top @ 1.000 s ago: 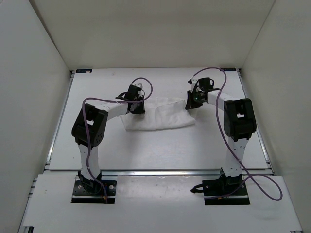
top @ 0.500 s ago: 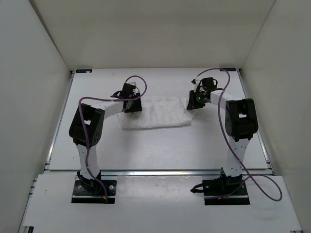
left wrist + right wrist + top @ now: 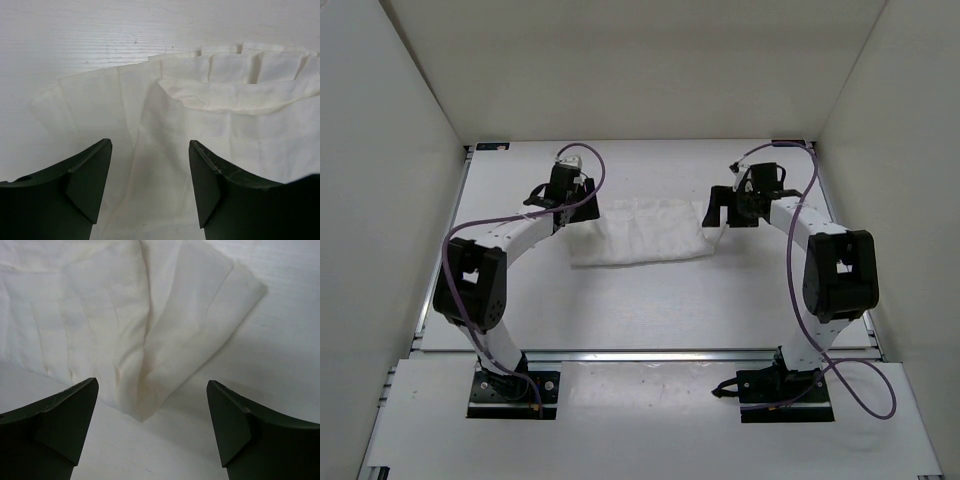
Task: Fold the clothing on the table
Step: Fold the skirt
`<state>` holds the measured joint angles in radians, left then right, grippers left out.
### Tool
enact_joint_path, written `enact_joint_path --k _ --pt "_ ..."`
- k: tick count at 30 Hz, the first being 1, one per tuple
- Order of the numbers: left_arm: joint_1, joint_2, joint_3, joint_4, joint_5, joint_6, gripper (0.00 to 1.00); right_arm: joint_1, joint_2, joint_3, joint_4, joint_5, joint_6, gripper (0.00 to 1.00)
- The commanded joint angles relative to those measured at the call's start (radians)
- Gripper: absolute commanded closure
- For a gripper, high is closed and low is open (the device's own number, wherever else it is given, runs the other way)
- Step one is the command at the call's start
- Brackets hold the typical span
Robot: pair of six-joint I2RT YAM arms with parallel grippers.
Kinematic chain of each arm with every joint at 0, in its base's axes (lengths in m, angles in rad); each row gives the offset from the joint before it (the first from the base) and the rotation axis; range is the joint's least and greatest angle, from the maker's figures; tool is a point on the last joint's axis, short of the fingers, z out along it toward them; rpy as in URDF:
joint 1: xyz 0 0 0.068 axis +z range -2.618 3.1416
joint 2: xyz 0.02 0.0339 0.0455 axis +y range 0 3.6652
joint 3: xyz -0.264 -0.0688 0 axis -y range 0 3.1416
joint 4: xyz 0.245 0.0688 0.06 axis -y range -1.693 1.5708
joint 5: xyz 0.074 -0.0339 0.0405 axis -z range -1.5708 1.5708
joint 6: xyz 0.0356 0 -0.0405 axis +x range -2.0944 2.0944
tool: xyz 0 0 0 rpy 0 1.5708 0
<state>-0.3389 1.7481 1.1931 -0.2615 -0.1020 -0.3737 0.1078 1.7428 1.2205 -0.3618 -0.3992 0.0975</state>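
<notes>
The clothing (image 3: 640, 232) lies on the table (image 3: 640, 310) as a folded white band with its long side running left to right, and neither gripper holds it. At its left end stands my left gripper (image 3: 578, 208), open. In the left wrist view its dark fingers (image 3: 87, 175) spread apart over the layered cloth (image 3: 225, 115), with nothing between them (image 3: 150, 142). My right gripper (image 3: 717, 210) is open at the right end. In the right wrist view its jaws stand wide (image 3: 152, 381), just short of the cloth's folded corner (image 3: 125, 315).
White walls close in the table on the left, back and right. Purple cables loop over both arms (image 3: 800, 200). Bare table surface (image 3: 280, 340) shows beside the cloth's right end, and more lies beyond its left end (image 3: 75, 40).
Both grippers have opened and let go of the cloth ends. Both arms have drawn outward, away from each other. The cloth has settled flat as a folded band.
</notes>
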Motion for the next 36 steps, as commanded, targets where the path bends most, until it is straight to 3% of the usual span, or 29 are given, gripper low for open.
enact_joint_path --k 1,4,12,19,24,30,32,34,36 --pt "0.018 -0.087 -0.065 -0.005 -0.057 0.01 0.27 0.015 0.006 -0.085 0.014 0.011 0.025 0.12" --pt "0.024 -0.117 -0.133 0.001 -0.061 -0.001 0.3 0.024 0.021 -0.121 0.04 0.007 0.045 0.06" --pt "0.015 -0.107 -0.201 0.008 -0.051 -0.014 0.35 0.047 0.078 -0.107 0.084 -0.006 0.057 0.05" --pt "-0.005 -0.056 -0.197 -0.014 -0.07 -0.004 0.38 0.046 0.127 -0.095 0.115 0.014 0.039 0.18" --pt "0.0 -0.006 -0.168 -0.036 -0.077 -0.001 0.39 0.053 0.173 -0.052 0.081 0.031 0.001 0.39" --pt "-0.005 0.043 -0.115 -0.085 -0.09 -0.011 0.4 0.07 0.198 -0.047 0.101 0.069 0.007 0.57" --pt "-0.012 0.053 -0.101 -0.102 -0.09 -0.017 0.44 0.064 0.193 -0.062 0.11 0.068 0.016 0.7" --pt "-0.02 0.073 -0.098 -0.11 -0.073 -0.025 0.56 0.052 0.185 -0.076 0.118 0.072 0.019 0.88" --pt "-0.031 0.089 -0.09 -0.114 -0.033 -0.036 0.64 0.041 0.17 -0.078 0.115 0.074 0.016 0.92"
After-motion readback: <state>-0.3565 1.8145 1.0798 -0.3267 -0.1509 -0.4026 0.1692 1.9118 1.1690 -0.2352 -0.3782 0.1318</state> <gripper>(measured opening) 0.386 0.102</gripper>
